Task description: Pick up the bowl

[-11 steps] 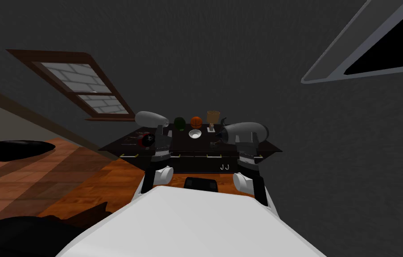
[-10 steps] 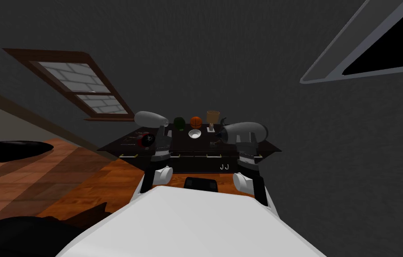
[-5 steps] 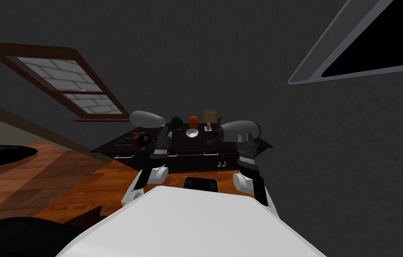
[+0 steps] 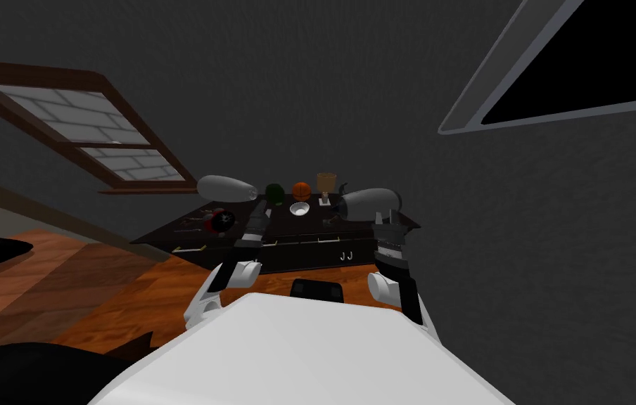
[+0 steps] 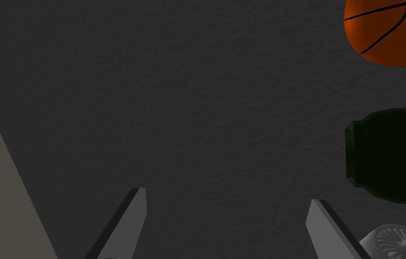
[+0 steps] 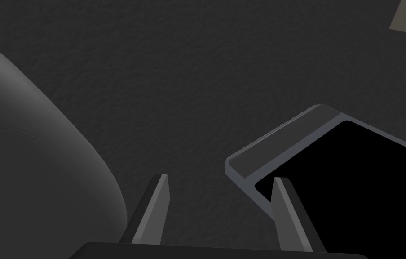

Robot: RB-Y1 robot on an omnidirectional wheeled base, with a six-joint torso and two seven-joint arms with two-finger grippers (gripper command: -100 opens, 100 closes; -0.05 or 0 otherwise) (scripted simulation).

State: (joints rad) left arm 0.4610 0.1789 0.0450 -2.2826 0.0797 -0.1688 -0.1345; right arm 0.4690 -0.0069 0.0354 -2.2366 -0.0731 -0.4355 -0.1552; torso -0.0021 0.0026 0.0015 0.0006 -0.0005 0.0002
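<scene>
The bowl (image 4: 299, 209) is small, white and round with an open mouth. It sits on the flat top of a low, dark chest of drawers (image 4: 309, 250) with thin pale handles, against a rough, dark grey wall (image 4: 323, 84). Behind the bowl stand an orange basketball (image 4: 300, 190) with black seams and a dark green, faceted jar (image 4: 274, 193). A tan, cup-shaped thing (image 4: 326, 181) on a pale foot stands to its right, too small for me to name. Further left lie a black and red ball (image 4: 223, 221) and some thin items I cannot make out. My left gripper (image 5: 227, 195) holds nothing, its two flat grey blades spread wide with only wall between them. Off its outer finger the wrist view shows the basketball and the jar, both cut off by the edge. There is also a pale rounded rim with radiating ribs (image 5: 395, 240), which I cannot say for certain is the bowl. My right gripper (image 6: 221, 177) is likewise spread and empty, raised over the right end of the chest. Compared with a second ago my head camera has swung, so the chest sits further left and higher in its view. My left elbow has moved outward, and the bowl keeps its place among its neighbours.
</scene>
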